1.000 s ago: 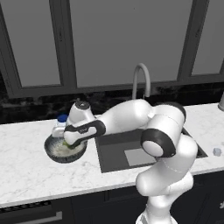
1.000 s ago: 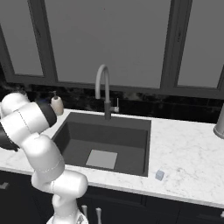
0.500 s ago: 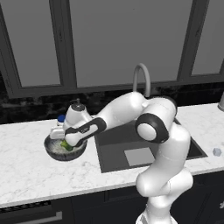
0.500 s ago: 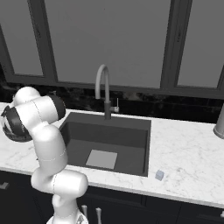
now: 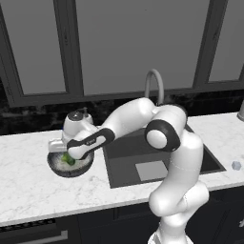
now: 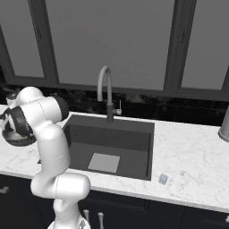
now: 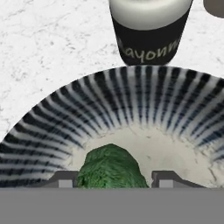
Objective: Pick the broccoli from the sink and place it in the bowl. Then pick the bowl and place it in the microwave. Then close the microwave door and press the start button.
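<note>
One broccoli [image 7: 111, 168] between parted gripper [image 7: 112, 178] tips inside bowl [image 7: 65, 118]; mayonnaise jar [image 7: 148, 30] behind, grip unclear.

Gripper [image 7: 111, 180] sits low inside the round deep striped blue-grey bowl [image 5: 56, 167], bowl wall rising on all sides, bright green lumpy broccoli floret [image 7: 111, 168] between the fingertips. Dark mayonnaise jar with blue lid [image 7: 148, 30] stands just beyond the bowl's far rim, blocking that side. White marble counter [image 5: 28, 190] in front of the bowl is bare. Dark grey recessed sink [image 6: 112, 145] opens to the right, curved grey faucet [image 6: 106, 91] behind it.
</note>
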